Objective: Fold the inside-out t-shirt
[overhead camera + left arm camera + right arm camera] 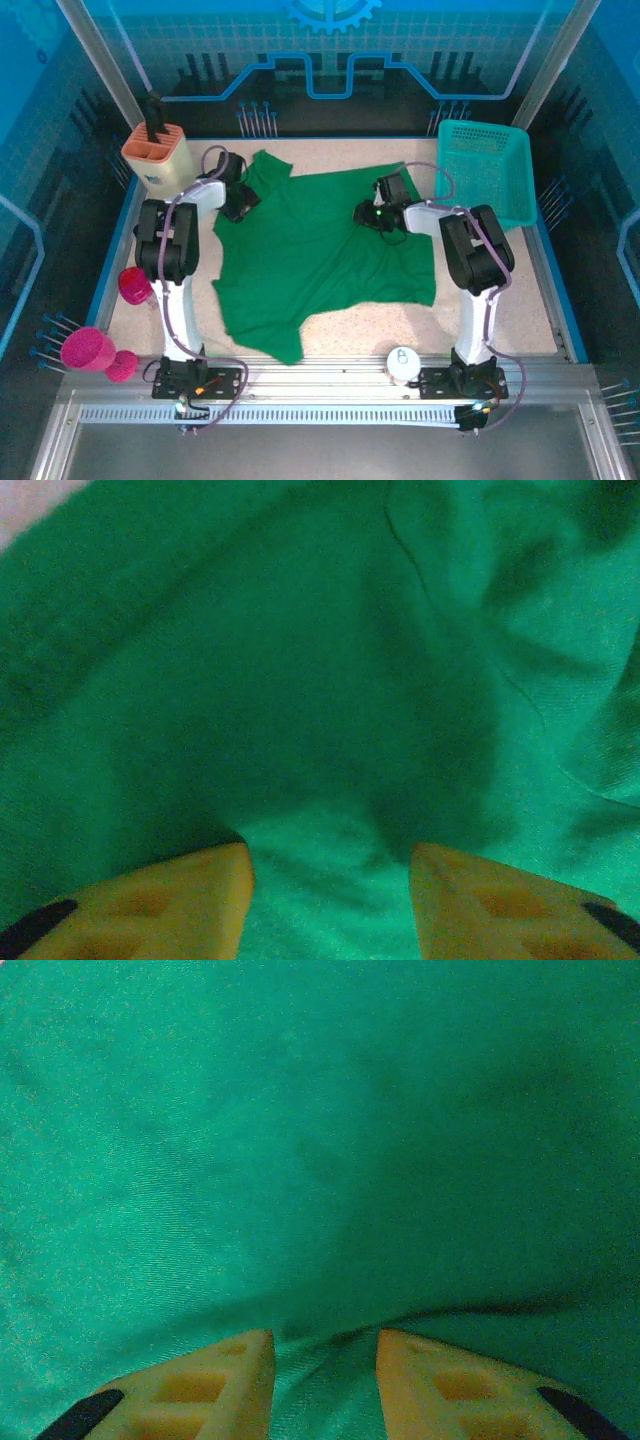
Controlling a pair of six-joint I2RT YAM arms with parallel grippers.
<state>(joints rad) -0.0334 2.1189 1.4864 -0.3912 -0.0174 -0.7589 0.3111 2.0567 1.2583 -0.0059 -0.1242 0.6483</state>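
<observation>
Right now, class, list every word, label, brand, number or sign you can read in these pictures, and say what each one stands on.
No words or numbers can be read.
Gear sign on the back wall: a blue emblem, no letters.
White round thing by the right arm's base: a dark mark, too small to read.
T-shirt: plain green, no print.

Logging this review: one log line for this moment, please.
t-shirt spread out | left tool open over cloth | right tool astride cloth ridge, grip unclear
</observation>
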